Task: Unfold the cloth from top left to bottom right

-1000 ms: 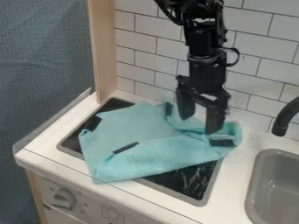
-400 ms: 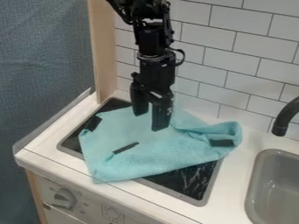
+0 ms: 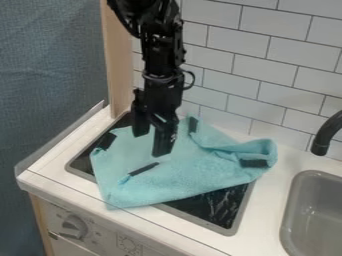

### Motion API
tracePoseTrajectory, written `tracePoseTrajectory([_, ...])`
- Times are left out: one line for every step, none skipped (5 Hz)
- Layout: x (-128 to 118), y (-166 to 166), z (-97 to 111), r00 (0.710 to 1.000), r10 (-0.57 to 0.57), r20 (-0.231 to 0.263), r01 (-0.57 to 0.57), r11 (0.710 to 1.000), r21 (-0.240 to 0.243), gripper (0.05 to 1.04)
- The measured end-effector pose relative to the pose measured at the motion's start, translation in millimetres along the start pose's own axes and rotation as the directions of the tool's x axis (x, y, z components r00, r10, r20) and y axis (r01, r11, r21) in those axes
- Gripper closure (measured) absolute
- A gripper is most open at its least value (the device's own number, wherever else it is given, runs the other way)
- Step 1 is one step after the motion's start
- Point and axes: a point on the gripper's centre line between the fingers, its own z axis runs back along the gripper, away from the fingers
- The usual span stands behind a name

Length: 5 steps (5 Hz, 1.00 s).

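Teal cloth [image 3: 177, 177] on the stove top [image 3: 217, 206]; my gripper [image 3: 151, 144] released above it.
Near: a knob [image 3: 73, 227] on the front panel, left. The cloth's near left corner overlaps the white counter [image 3: 266, 227]; the cloth lies spread aslant, bunched at its right end, with dark patches on it. The sink [image 3: 319, 212] sits to the right. My gripper hangs over the left part of the cloth, fingers apart, nothing between them; contact with the cloth: cannot tell. Farther right, a black faucet [image 3: 324, 134]; far side, a wall of white tiles [image 3: 267, 77], with a wooden post [image 3: 119, 60] at left.
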Motion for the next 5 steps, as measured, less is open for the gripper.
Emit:
tracePoseTrajectory([-11.1, 8.5, -15.9, 0.998, 0.036, -0.046, -0.034, 0.998, 0.047, 0.084])
tracePoseTrajectory([-21.4, 12.8, -36.2, 0.993, 0.058, -0.105, -0.055, 0.998, 0.037, 0.084])
tracePoseTrajectory([-18.7, 6.8, -46.9, 0.995, 0.026, -0.097, -0.027, 1.000, -0.008, 0.084])
tracePoseTrajectory([-13.7, 0.5, -47.6, 0.998, -0.011, -0.065, 0.007, 0.999, -0.051, 0.084])
tracePoseTrajectory([-9.6, -2.4, -47.7, 0.999, -0.027, -0.035, 0.025, 0.997, -0.068, 0.147])
